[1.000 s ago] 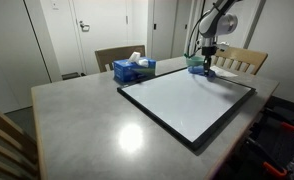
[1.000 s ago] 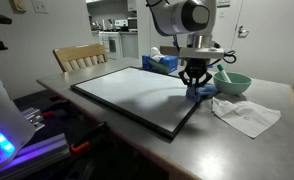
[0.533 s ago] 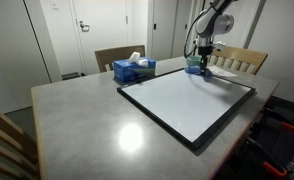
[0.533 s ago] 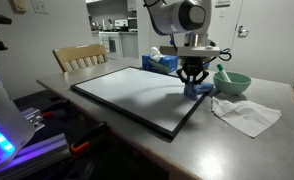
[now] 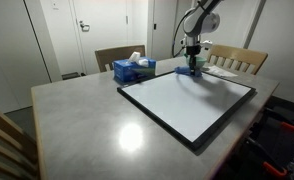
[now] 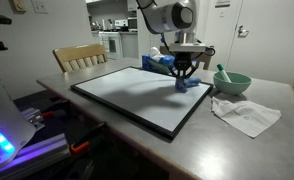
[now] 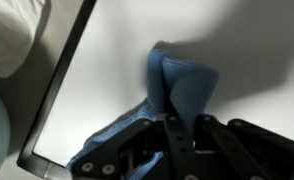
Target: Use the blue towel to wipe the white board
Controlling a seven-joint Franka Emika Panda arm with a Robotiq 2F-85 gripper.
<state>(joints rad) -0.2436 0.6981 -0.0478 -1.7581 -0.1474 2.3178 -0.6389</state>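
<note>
One blue towel (image 7: 183,88) is pinched in the gripper (image 6: 181,80), which is clamped narrow around it, and pressed down on the whiteboard (image 6: 135,96) near the edge by the blue tissue box (image 5: 134,70). The board is laid flat on the grey worktop (image 5: 75,115). A teal bowl (image 6: 233,82) and a crumpled white cloth (image 6: 247,116) are parked just beside it.

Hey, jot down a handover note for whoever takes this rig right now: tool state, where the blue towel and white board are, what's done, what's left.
Tool: shut on the crumpled blue towel, pointing down.
Towel: resting on the black-framed white board, close to the edge nearest the green bowl.
Done: towel gripped and set on the board.
Left: wiping across the rest of the surface. No marks are visible, so how much is already wiped cannot be told.
</note>
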